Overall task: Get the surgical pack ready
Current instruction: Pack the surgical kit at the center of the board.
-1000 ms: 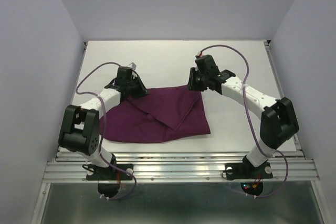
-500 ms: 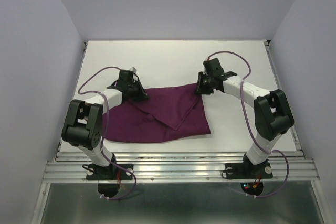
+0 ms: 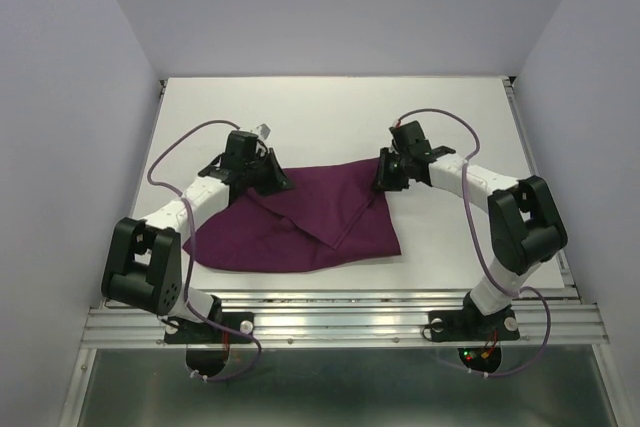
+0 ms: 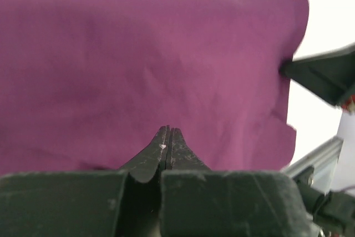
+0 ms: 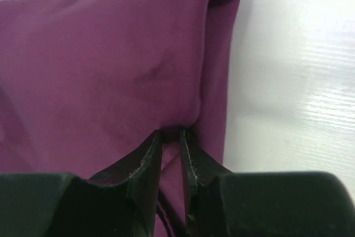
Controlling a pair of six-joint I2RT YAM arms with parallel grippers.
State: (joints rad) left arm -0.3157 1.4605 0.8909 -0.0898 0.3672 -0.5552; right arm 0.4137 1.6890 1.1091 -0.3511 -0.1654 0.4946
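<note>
A dark-purple cloth (image 3: 310,222) lies folded on the white table, one flap turned over diagonally. My left gripper (image 3: 272,180) sits low over the cloth, in from its back edge. In the left wrist view its jaws (image 4: 168,131) are shut tip to tip against the cloth (image 4: 138,54), with no fold visible between them. My right gripper (image 3: 385,179) is at the back-right corner. In the right wrist view its jaws (image 5: 172,133) stand narrowly apart, pinching a puckered fold of the cloth (image 5: 100,54) beside its doubled right edge.
Bare white table (image 3: 330,112) stretches behind and right of the cloth, enclosed by pale walls. A ribbed metal rail (image 3: 340,312) runs along the near edge by the arm bases. The right arm's dark gripper (image 4: 324,76) shows at the cloth's far corner in the left wrist view.
The left jaws have closed fully over the cloth, in from its back edge. The right gripper has swung right, settled at the back-right corner, and narrowed slightly.
</note>
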